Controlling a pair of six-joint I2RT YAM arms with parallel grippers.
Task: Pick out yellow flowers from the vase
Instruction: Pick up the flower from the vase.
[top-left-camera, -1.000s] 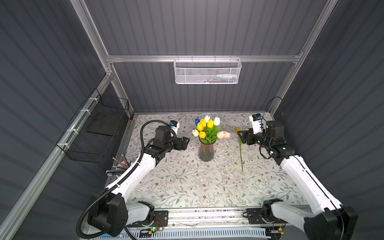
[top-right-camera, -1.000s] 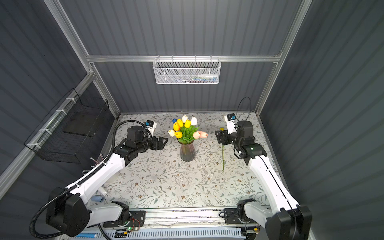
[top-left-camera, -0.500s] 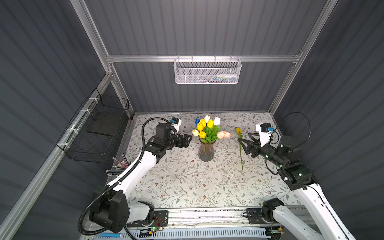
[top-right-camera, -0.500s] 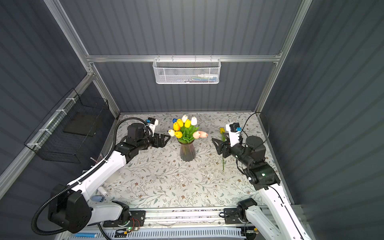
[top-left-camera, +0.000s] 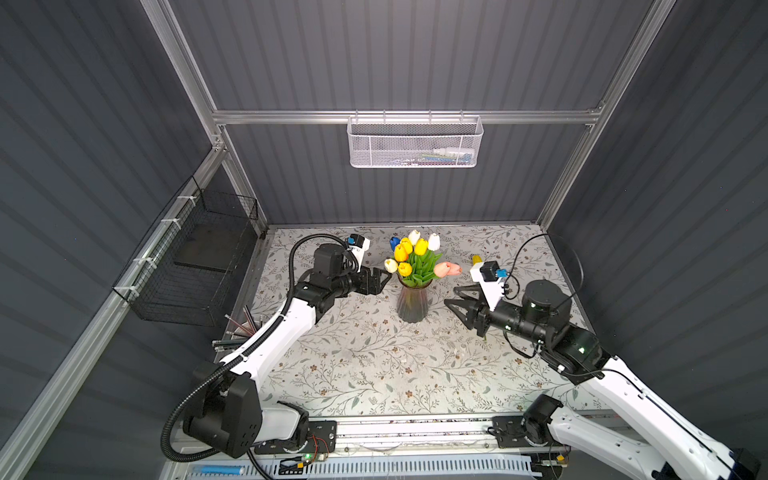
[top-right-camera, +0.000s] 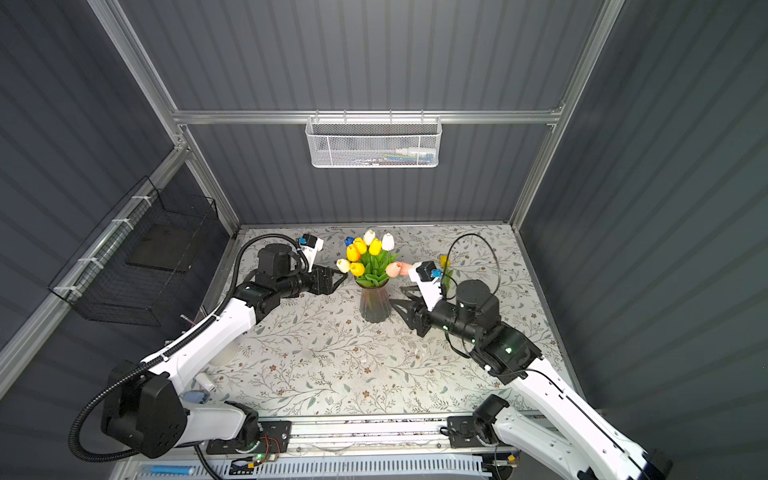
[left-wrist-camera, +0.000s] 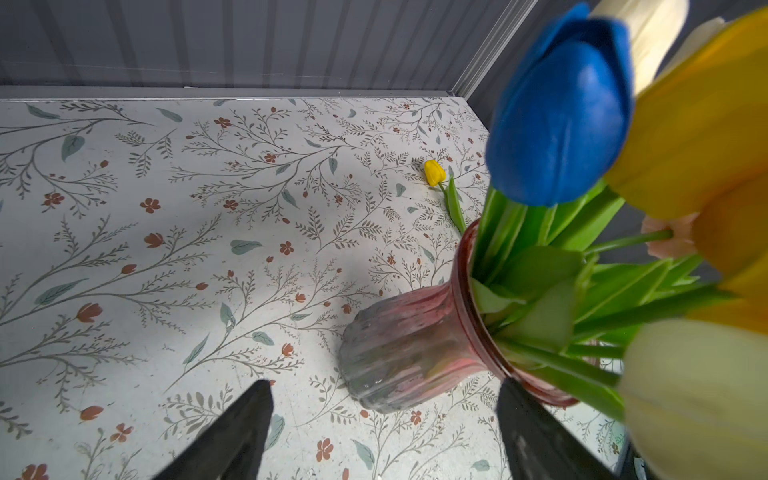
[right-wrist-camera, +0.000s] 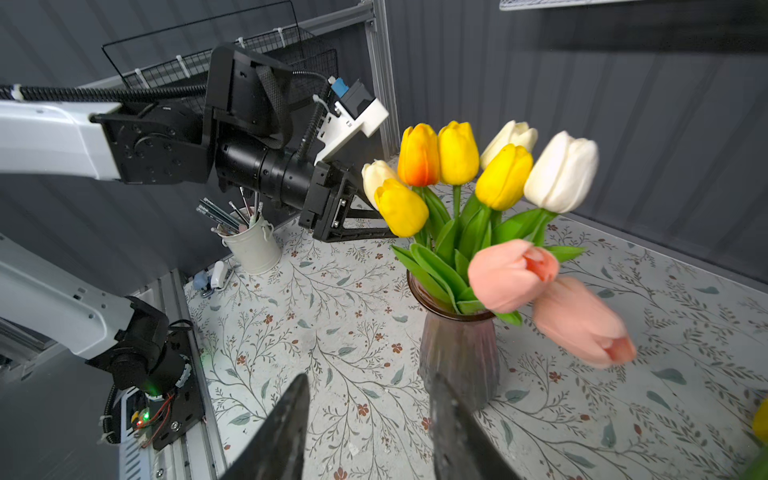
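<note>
The vase (top-left-camera: 412, 305) (top-right-camera: 375, 305) stands mid-table, dark ribbed glass holding a mixed bunch. Several yellow flowers (top-left-camera: 409, 249) (top-right-camera: 360, 250) (right-wrist-camera: 457, 153) stand in it among white, pink and blue tulips. One more yellow flower (top-left-camera: 477, 259) (left-wrist-camera: 434, 172) lies flat on the table to the right of the vase. My left gripper (top-left-camera: 384, 279) (left-wrist-camera: 384, 388) is open and empty, level with the vase neck on its left. The right gripper (top-left-camera: 450, 296) (right-wrist-camera: 370, 380) is open and empty too, close to the right side of the vase (right-wrist-camera: 459, 357).
Two pink tulips (right-wrist-camera: 511, 274) droop out toward the right arm, and a blue tulip (left-wrist-camera: 561, 116) leans toward the left one. A white cup of pencils (right-wrist-camera: 253, 245) stands at the table's left edge. A black wire basket (top-left-camera: 195, 257) hangs on the left wall, a white mesh basket (top-left-camera: 415, 143) on the back wall.
The right arm has drawn back from the lying yellow flower and swung over beside the vase. The left gripper has moved nearer the vase neck.
</note>
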